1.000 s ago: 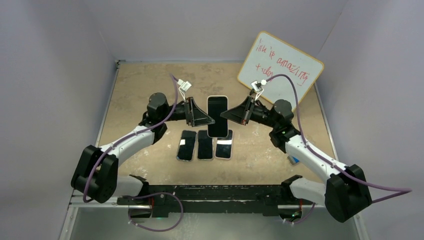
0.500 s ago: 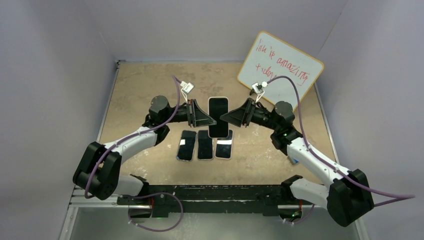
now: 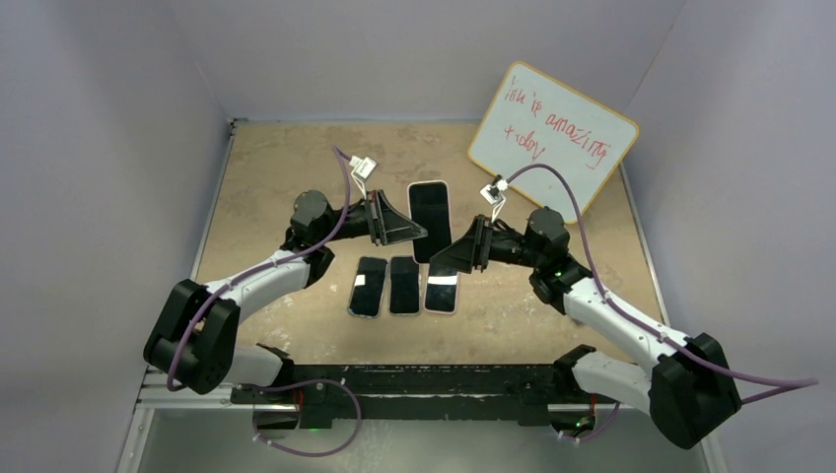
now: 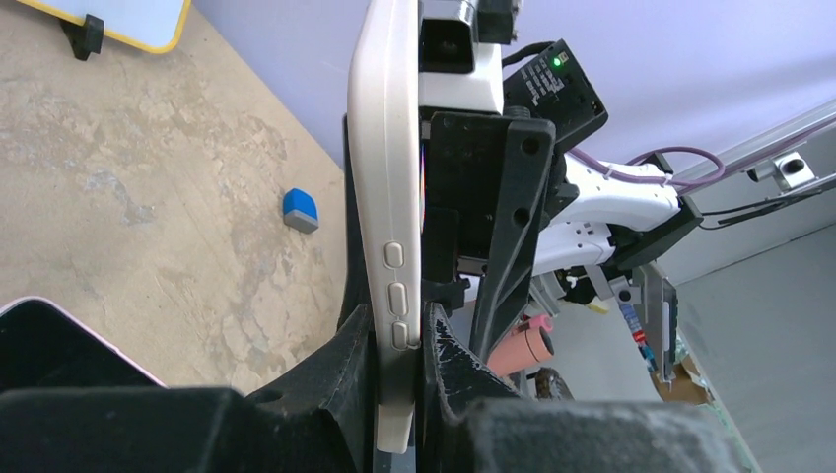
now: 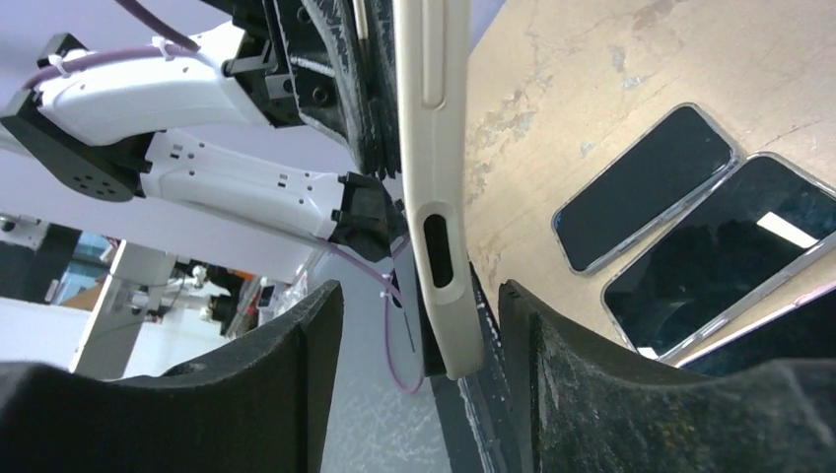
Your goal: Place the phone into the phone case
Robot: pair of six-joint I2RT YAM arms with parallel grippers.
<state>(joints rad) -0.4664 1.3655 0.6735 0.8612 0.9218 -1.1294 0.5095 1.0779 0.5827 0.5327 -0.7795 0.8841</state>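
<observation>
A dark-screened phone in a cream case (image 3: pixel 429 209) is held up above the table. My left gripper (image 3: pixel 418 235) is shut on its left edge. In the left wrist view the cream case edge (image 4: pixel 388 177) with its side buttons stands clamped between my jaws (image 4: pixel 399 345). My right gripper (image 3: pixel 446 262) is open and lower, near the phone's bottom right corner. In the right wrist view the case edge (image 5: pixel 435 148) stands between my spread fingers (image 5: pixel 422 325), touching neither.
Three phones lie side by side on the table below the held one (image 3: pixel 368 286) (image 3: pixel 404 284) (image 3: pixel 442 290); all three show in the right wrist view (image 5: pixel 646 187) (image 5: pixel 730 251). A whiteboard (image 3: pixel 552 133) leans at the back right. A small blue object (image 4: pixel 300 210) lies on the table.
My right gripper has let go of the cased phone, opened, and dropped down toward the near side. The left gripper has closed on the phone, now shifted slightly farther back.
</observation>
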